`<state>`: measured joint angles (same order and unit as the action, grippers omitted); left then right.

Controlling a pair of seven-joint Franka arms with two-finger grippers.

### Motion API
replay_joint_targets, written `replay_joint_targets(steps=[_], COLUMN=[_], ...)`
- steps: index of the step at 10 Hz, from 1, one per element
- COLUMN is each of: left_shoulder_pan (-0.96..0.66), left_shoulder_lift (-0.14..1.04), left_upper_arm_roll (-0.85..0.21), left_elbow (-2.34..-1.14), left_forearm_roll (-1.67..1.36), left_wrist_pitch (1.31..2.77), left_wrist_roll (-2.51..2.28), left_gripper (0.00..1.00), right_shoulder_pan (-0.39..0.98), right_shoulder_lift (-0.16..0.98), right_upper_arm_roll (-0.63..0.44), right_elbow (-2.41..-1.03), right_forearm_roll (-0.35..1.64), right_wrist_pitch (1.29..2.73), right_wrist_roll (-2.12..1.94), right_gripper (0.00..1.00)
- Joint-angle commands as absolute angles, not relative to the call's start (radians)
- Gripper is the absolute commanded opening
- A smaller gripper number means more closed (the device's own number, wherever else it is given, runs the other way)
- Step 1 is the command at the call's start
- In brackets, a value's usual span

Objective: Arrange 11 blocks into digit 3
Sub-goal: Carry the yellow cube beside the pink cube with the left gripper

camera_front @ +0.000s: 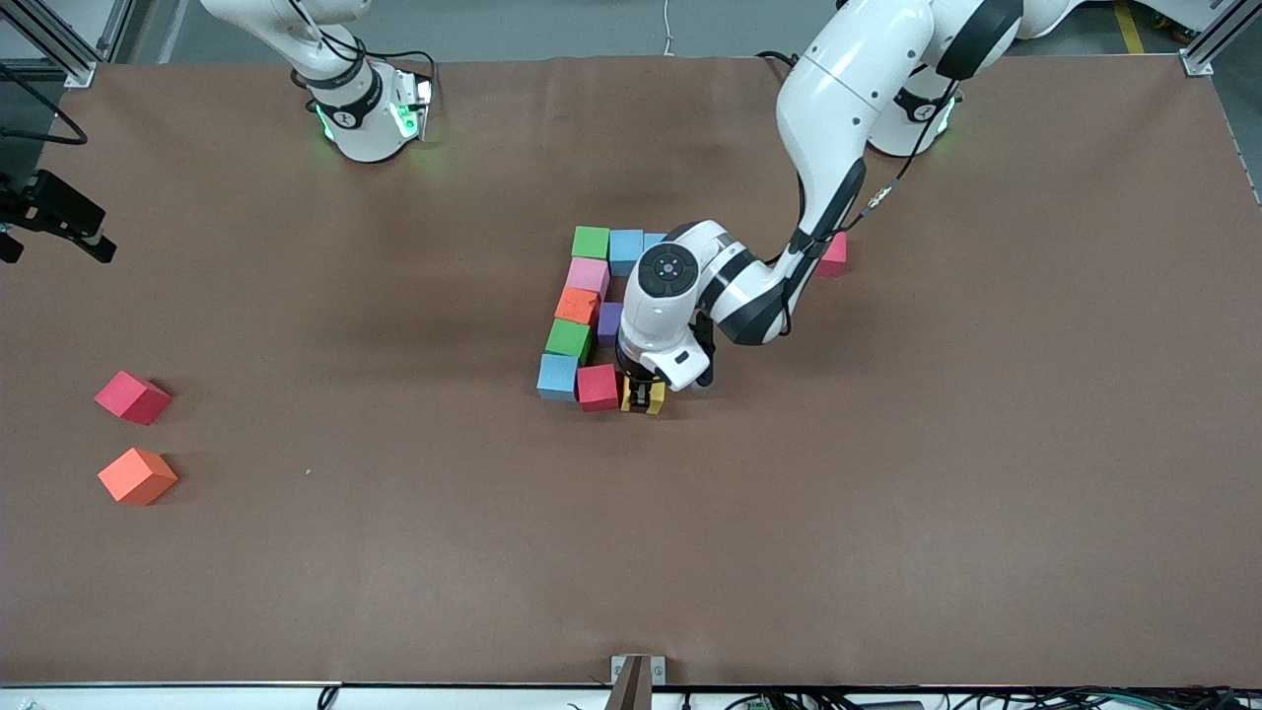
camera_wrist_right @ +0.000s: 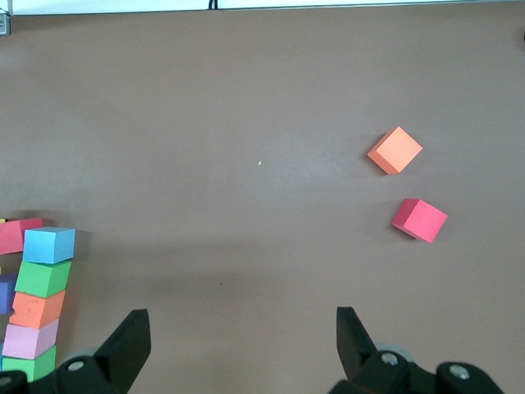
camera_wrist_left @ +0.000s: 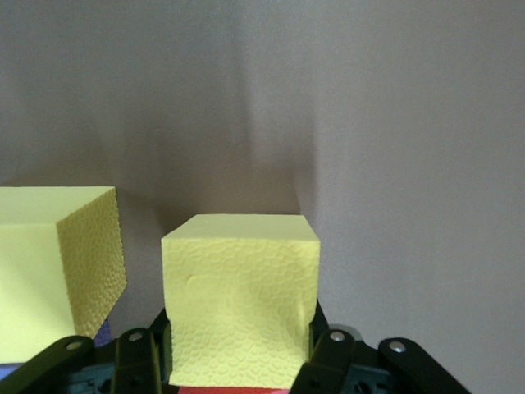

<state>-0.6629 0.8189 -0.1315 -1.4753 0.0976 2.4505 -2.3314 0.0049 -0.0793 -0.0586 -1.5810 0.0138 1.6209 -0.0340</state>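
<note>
While the right hand [camera_wrist_right: 238,345] is waiting spread apart at the brown desk's [camera_front: 887,513] edge, the left hand [camera_front: 643,394] is clamping a yellow block [camera_front: 655,398].
That block is sitting beside the red block [camera_front: 597,387], ending the digit 3's [camera_front: 592,316] nearest row.

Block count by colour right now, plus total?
Blue blocks: 3 (one mostly hidden under the left arm)
Green blocks: 2
Yellow blocks: 2 (one in the left pincer)
Pink blocks: 1
Orange blocks: 2
Purple blocks: 1
Red blocks: 3
Total: 14
</note>
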Motion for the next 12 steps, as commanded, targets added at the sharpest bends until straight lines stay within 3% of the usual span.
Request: replay_joint_targets(steps=[1,2,3,4,5,6,9,12], left_shoulder_pan=[-0.675,-0.678,-0.678,-0.678,-0.678,-0.678,-0.678,-0.657], left_shoulder_lift=[0.851,0.856,0.862,0.861,0.856,0.848,0.798,0.692], left_upper_arm_roll=[-0.118,-0.118,-0.118,-0.118,-0.118,-0.118,-0.117,-0.118], left_elbow=[-1.433,-1.431,-1.431,-1.431,-1.431,-1.431,-1.434,-1.443], left_forearm_roll=[0.089,0.089,0.092,0.097,0.1,0.101,0.103,0.142], left_wrist_pitch=[2.431,2.433,2.436,2.436,2.436,2.433,2.422,2.32], left_wrist_roll=[-2.349,-2.349,-2.349,-2.344,-2.342,-2.342,-2.344,-2.338], left_gripper=[0.29,0.33,0.45,0.76,0.94,1.0,1.0,1.0], right_shoulder_pan=[0.011,0.011,0.012,0.012,0.012,0.014,0.014,0.014], right_shoulder_lift=[-0.077,-0.075,-0.077,-0.075,-0.075,-0.075,-0.075,-0.075], right_upper_arm_roll=[-0.061,-0.061,-0.061,-0.061,-0.06,-0.06,-0.06,-0.06], right_elbow=[-1.572,-1.572,-1.574,-1.574,-1.574,-1.574,-1.574,-1.574], right_forearm_roll=[0.017,0.017,0.015,0.017,0.017,0.015,0.015,0.017], right_wrist_pitch=[1.611,1.611,1.611,1.611,1.611,1.611,1.611,1.612], right_wrist_roll=[-0.044,-0.044,-0.044,-0.044,-0.044,-0.044,-0.044,-0.043], right_gripper=[1.0,1.0,1.0,1.0,1.0,1.0,1.0,1.0])
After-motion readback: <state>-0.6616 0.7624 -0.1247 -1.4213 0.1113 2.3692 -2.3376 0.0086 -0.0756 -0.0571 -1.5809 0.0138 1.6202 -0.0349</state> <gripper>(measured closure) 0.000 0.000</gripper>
